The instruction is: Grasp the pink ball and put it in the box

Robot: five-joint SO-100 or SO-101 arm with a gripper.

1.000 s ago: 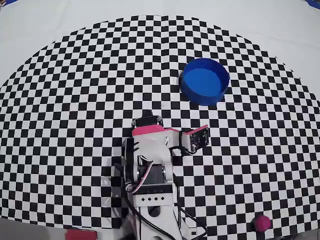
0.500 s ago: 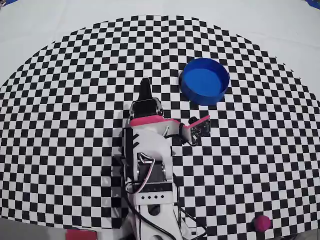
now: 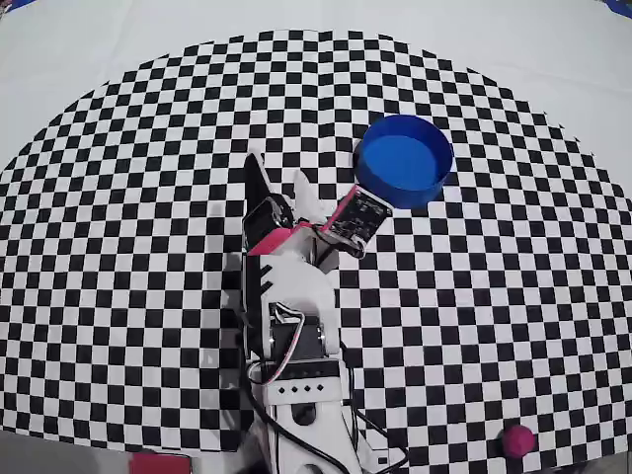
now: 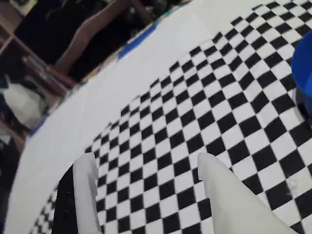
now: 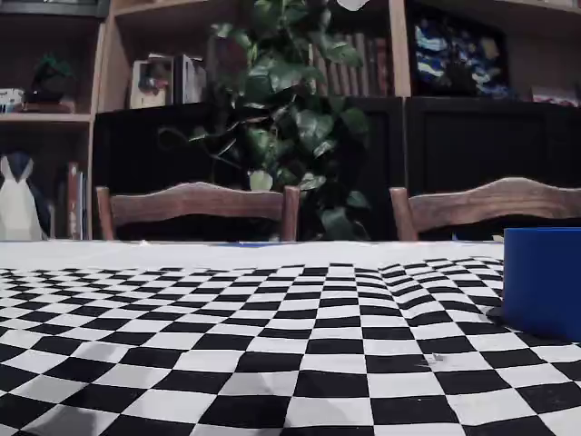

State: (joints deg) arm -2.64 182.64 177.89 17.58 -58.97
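The pink ball lies at the near right edge of the checkered mat in the overhead view, to the right of the arm's base. It does not show in the wrist or fixed views. The box is a round blue container, empty, right of the gripper; its wall shows at the right edge of the wrist view and of the fixed view. My gripper points away from the base, left of the box, open with nothing between its fingers. In the wrist view only checkered mat lies under the gripper.
The arm's white and pink body covers the mat's near middle. A pink flat piece sits at the bottom edge of the overhead view. Beyond the table's far edge stand two wooden chairs and a plant.
The arm has stretched forward and its gripper, first tucked under the wrist, has swung out towards the far side with its fingers spread. Ball and box have not moved.
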